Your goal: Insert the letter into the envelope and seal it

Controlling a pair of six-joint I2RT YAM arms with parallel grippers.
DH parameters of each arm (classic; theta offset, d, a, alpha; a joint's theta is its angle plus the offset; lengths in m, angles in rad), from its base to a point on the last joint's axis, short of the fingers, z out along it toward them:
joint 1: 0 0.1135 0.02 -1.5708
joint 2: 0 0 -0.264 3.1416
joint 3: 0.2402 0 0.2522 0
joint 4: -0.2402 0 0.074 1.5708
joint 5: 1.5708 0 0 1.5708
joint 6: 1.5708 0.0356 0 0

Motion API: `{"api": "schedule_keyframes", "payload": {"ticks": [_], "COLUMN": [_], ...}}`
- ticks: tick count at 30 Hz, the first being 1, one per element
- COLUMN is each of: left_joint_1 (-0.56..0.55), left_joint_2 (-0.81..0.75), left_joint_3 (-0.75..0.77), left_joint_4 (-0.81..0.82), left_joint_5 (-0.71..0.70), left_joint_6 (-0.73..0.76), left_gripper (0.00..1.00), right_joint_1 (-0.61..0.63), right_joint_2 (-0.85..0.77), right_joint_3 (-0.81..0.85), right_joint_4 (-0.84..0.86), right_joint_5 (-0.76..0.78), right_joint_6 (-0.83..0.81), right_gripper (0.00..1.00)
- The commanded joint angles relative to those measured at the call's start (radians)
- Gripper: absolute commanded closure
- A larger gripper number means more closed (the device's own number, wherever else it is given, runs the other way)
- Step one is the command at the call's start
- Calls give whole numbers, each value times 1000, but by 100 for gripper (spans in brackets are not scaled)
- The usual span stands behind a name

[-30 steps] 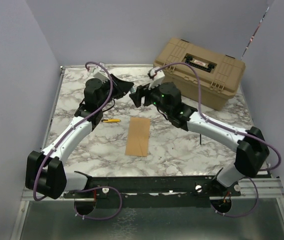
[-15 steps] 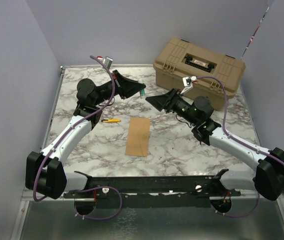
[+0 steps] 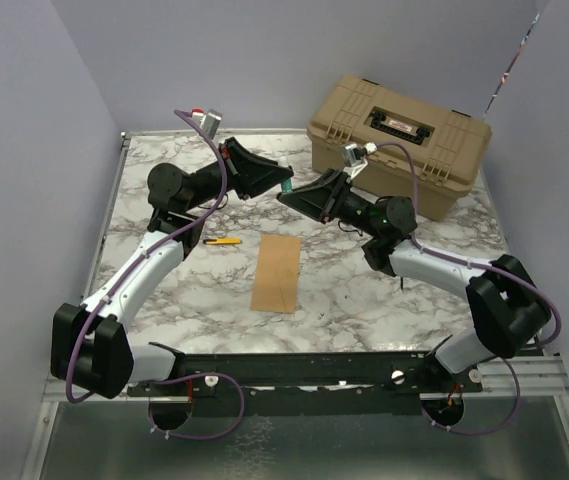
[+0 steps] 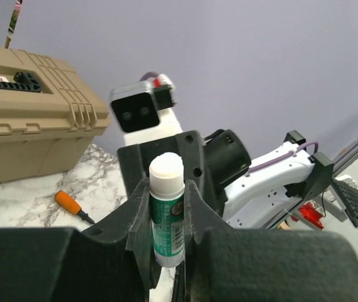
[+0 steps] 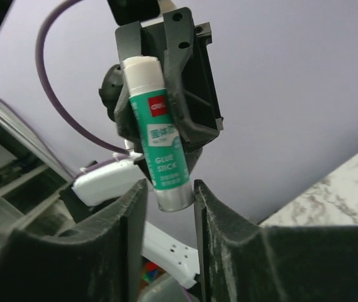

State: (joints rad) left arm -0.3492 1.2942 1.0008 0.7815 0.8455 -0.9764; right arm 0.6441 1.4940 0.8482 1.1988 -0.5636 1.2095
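Observation:
The kraft-brown envelope [image 3: 277,272] lies flat on the marble table [image 3: 364,300], between the two arms. The letter is not in view. Raised over the table's far middle, my left gripper [image 3: 280,182] is shut on a green glue stick [image 3: 287,186]. In the left wrist view the glue stick [image 4: 167,214] sits clamped between both fingers with its white end sticking out past them. My right gripper [image 3: 285,197] faces the left one; in its wrist view its jaws [image 5: 169,189] stand open on either side of the silver end of the glue stick [image 5: 155,141], with gaps on both sides.
A tan plastic toolbox [image 3: 399,140] stands at the back right, close behind the right arm. A small yellow utility knife lies left of the envelope, by the left arm. Grey walls close in the table on the left, right and back.
My right gripper has swung up and left to meet the left gripper, and its jaws have narrowed around the stick's end. The left gripper has lifted and turned the glue stick towards it.

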Motion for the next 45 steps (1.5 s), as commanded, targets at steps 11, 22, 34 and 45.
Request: {"api": "schedule_keyframes", "payload": {"ticks": [11,22,34,45], "left_joint_1": [-3,-2,-8,-6], "left_joint_2": [-53,-79,-75,-97], "left_joint_3": [-41,-78,38,107], "left_joint_4": [55,-97,-528,-581], "left_joint_5": [-39,-268,-584,-487], "left_joint_6": [-2,82,-17,176], "left_gripper": [100,100,100,100], "right_joint_1": [0,130,309,209], "right_joint_2": [36,31,245,-10], "right_joint_3": [120,389,592,542], "right_joint_4": [-34,-879,-899,-1122], "right_joint_5": [-107,560,1282,471], "right_joint_6": [-91,-1082,-1501,-1006], "right_gripper": [99,99,100,42]}}
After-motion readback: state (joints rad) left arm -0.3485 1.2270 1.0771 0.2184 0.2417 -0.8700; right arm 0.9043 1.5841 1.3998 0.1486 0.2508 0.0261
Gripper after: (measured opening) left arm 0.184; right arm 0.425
